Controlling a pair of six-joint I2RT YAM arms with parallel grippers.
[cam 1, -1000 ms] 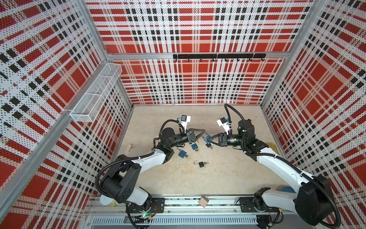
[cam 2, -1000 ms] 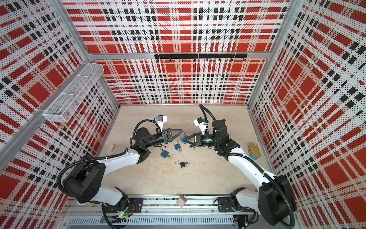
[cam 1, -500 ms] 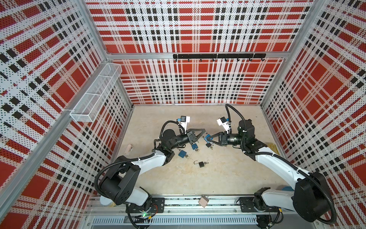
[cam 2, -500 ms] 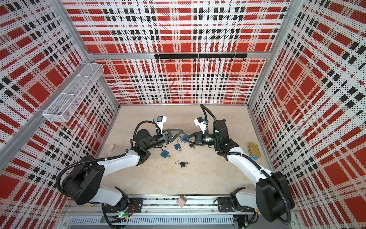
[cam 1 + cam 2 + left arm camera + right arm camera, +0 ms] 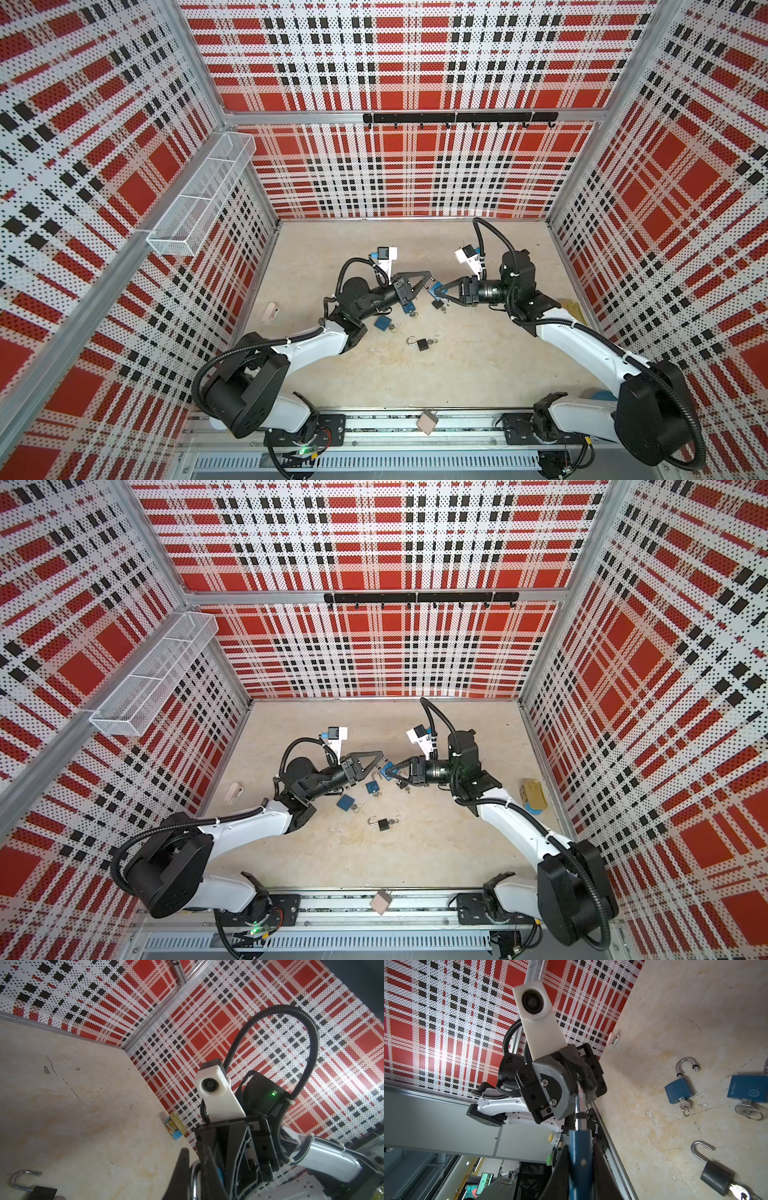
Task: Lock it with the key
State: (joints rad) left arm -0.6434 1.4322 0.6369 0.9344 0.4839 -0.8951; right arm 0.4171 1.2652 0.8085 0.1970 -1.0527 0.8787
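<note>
Nearest you: black metal padlock (image 5: 422, 344), open, key (image 5: 737, 1191) in base, flat on beige tabletop (image 5: 478, 365). Behind it, larger blue padlock (image 5: 345, 802), smaller blue padlock (image 5: 372, 788), both loose. Farther, mid-table, raised: your right gripper (image 5: 387, 771) clenches third blue padlock (image 5: 579, 1153); your left gripper (image 5: 379, 762) clamps its steel shackle (image 5: 580, 1105). Its key: cannot tell.

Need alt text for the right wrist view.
The right gripper clamps a blue padlock by its body while the left gripper pinches its shackle. On the table lie an open blue lock, another blue lock and an open black lock, keys inserted.
</note>
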